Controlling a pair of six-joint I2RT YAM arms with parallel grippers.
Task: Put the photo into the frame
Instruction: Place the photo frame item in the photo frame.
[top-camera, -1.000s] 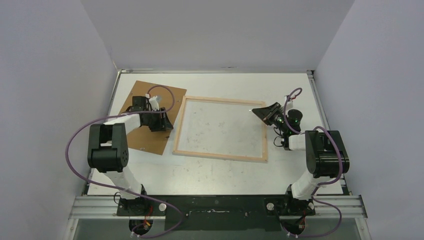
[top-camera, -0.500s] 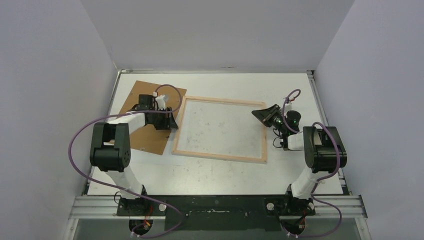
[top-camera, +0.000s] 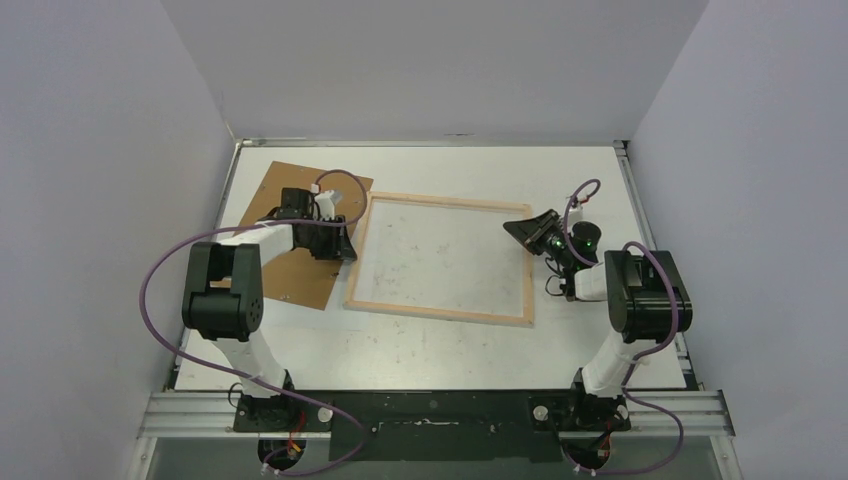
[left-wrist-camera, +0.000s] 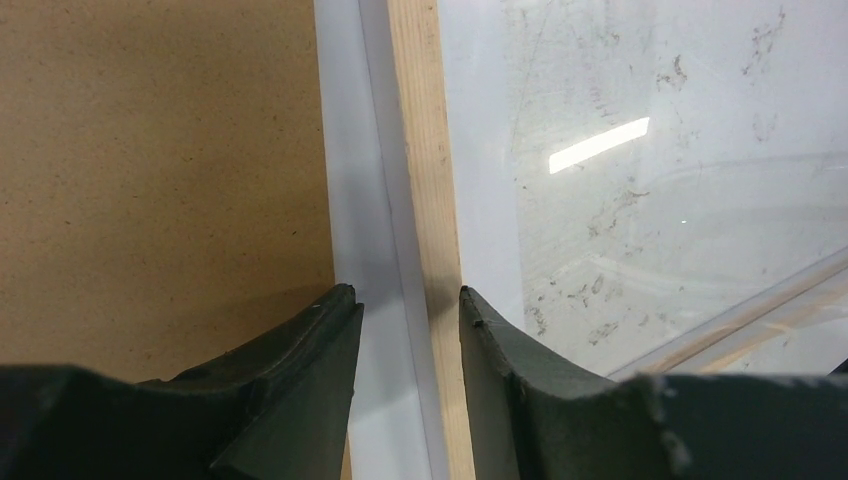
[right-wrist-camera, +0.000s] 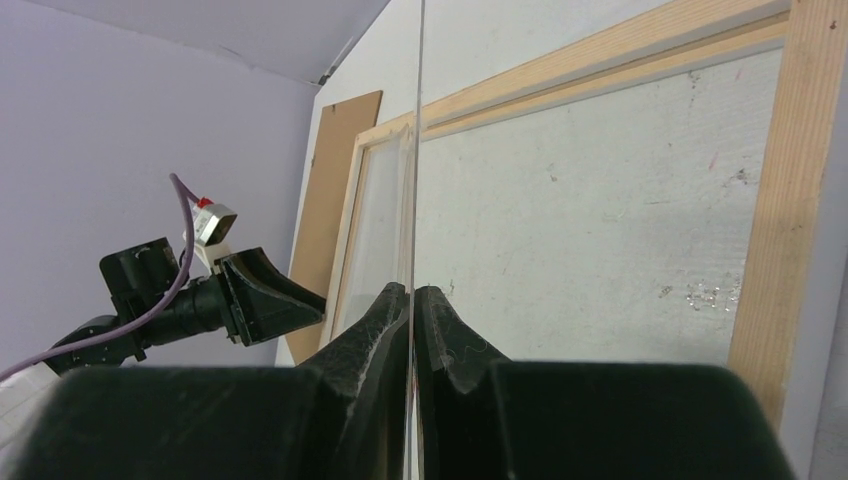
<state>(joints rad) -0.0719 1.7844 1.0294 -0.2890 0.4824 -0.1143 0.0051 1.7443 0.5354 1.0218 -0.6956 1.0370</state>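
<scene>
I have the left arm (top-camera: 222, 290) stretched toward the far left, with the left gripper (left-wrist-camera: 405, 292) low, aimed right, jaws parted. The right arm (top-camera: 640, 295) is folded near the right edge, and the right gripper (right-wrist-camera: 412, 288) is aimed left, pinching a thin clear sheet (right-wrist-camera: 419, 150).

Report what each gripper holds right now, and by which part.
The right gripper is shut on the edge of a thin clear pane, seen edge-on. The left gripper is open over the left bar of the frame, holding nothing.
</scene>
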